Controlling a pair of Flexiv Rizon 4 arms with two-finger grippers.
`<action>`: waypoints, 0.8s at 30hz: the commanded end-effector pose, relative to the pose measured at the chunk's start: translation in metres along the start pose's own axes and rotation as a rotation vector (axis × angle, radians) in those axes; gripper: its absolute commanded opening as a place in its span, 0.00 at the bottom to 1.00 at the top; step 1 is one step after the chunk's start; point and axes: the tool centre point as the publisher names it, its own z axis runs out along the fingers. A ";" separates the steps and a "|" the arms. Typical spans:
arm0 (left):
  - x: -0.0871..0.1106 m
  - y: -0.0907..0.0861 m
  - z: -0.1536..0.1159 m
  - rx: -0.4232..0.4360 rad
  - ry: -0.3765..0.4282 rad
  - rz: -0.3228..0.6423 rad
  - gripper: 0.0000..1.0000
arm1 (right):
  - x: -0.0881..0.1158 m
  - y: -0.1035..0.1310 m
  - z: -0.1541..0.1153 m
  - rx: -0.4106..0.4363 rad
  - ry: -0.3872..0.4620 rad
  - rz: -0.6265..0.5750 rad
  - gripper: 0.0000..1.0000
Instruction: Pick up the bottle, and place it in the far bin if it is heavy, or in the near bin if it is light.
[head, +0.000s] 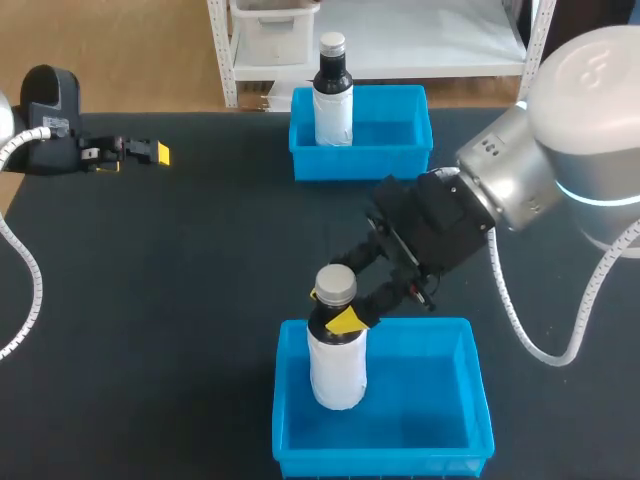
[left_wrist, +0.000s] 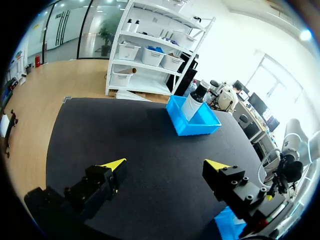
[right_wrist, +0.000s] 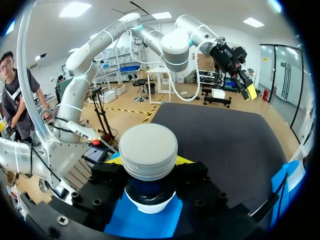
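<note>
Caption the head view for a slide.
Right gripper holds a bottle by its neck inside the near bin; a second bottle stands in the far bin.

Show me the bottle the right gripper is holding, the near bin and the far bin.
Held bottle (head: 337, 372), head view, white label.
Near bin (head: 380, 462), head view, front rim.
Far bin (head: 360, 162), head view, front wall.

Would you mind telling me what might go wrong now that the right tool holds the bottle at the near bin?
1. The right tool grips the bottle only at its neck, just under the cap, so it might slip or swing.
2. The bottle is close to the near bin's left wall, and I cannot tell whether it rests on the bin's floor. Released early, it might tip against that wall.
</note>
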 end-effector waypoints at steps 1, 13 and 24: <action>0.000 0.000 0.000 0.000 0.000 0.000 1.00 | 0.001 -0.001 0.002 -0.003 0.004 -0.003 0.00; 0.000 0.000 0.000 0.000 0.000 0.000 1.00 | 0.008 0.001 0.003 -0.014 0.017 0.004 0.44; 0.000 0.000 0.000 0.000 0.000 0.000 1.00 | 0.009 0.002 0.003 -0.023 0.025 0.001 1.00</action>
